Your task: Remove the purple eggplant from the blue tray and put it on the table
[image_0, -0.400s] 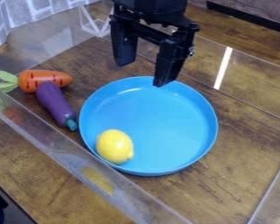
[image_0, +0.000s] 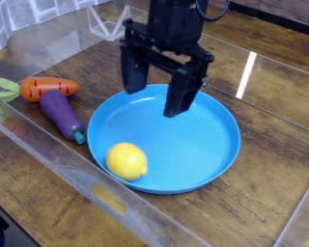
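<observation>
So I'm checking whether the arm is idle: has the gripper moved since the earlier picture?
Yes. The gripper has come lower in the picture and slightly left, its fingertips now hanging over the blue tray rather than its far rim.

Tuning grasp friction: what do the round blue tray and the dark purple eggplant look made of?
Round blue tray: likely plastic, smooth uniform colour with a soft sheen. Dark purple eggplant beside it on the table: probably moulded plastic or rubbery toy, semi-matte; too small to say which.

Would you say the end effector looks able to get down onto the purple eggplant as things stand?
Probably yes. The purple eggplant lies on the table just left of the blue tray, uncovered from above; only the carrot touches its far end. The open end effector hangs over the tray.
</observation>
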Robot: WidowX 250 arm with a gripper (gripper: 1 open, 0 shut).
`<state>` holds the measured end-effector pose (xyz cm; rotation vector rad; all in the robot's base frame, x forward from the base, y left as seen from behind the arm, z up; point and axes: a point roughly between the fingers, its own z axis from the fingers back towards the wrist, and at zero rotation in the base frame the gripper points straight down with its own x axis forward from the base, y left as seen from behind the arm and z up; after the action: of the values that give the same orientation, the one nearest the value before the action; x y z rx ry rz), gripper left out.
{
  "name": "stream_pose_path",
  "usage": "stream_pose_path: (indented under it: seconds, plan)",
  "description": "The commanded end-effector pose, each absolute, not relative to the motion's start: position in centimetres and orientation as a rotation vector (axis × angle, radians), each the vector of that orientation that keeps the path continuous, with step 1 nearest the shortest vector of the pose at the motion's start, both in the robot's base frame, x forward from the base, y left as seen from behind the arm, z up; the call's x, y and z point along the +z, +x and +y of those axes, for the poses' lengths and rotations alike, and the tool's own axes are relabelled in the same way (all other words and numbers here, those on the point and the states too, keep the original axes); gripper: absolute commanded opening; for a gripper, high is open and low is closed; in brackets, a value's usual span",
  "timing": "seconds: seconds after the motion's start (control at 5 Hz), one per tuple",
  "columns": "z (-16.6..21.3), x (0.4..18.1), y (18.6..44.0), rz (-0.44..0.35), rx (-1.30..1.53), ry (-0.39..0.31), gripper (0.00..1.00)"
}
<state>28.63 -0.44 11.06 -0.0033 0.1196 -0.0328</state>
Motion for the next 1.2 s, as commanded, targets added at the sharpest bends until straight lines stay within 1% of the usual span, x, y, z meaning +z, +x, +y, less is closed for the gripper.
stream_pose_path:
  seconds: [0.0,0.2,0.6,1.0]
  plan:
    - [-0.3,12.6,28.6,0.064,0.017,-0.006,1.0]
    - [-0.9,12.6,28.3,0.068,0.046,-0.007,1.0]
    - [-0.6,13.2,28.8,0.081,0.055,-0.01,1.0]
    - [0.7,11.5,28.4,0.092,-0.023,-0.007,1.0]
